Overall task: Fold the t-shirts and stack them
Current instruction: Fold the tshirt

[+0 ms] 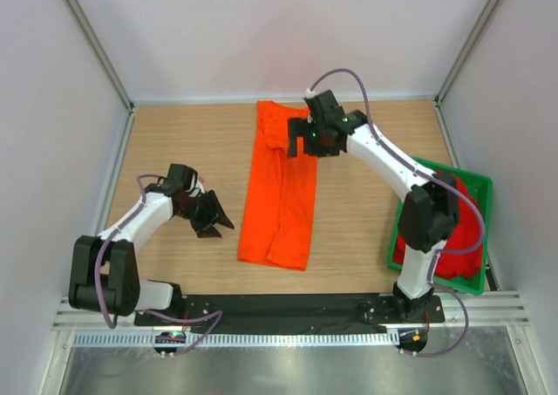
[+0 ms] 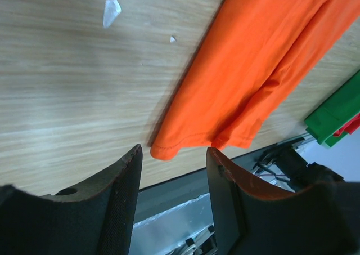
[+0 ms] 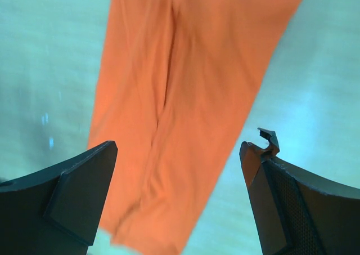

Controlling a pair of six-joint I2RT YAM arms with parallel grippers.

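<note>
So far: the orange t-shirt (image 1: 281, 194) lies folded lengthwise in a strip mid-worktop (image 1: 192, 142), cross folds not yet done. The red t-shirt (image 1: 466, 212) sits bunched in the green tray (image 1: 453, 283) at the near right corner. The right gripper (image 3: 179, 153) hangs released over the strip's far end. The left gripper (image 2: 173, 156) is parted and empty beside it.

Wooden table (image 1: 174, 142): the orange shirt (image 1: 283, 194) lies flat in a long folded strip down the middle, from the far edge toward the near one. A green tray (image 1: 436, 275) sits at the right edge, by the near corner.
</note>
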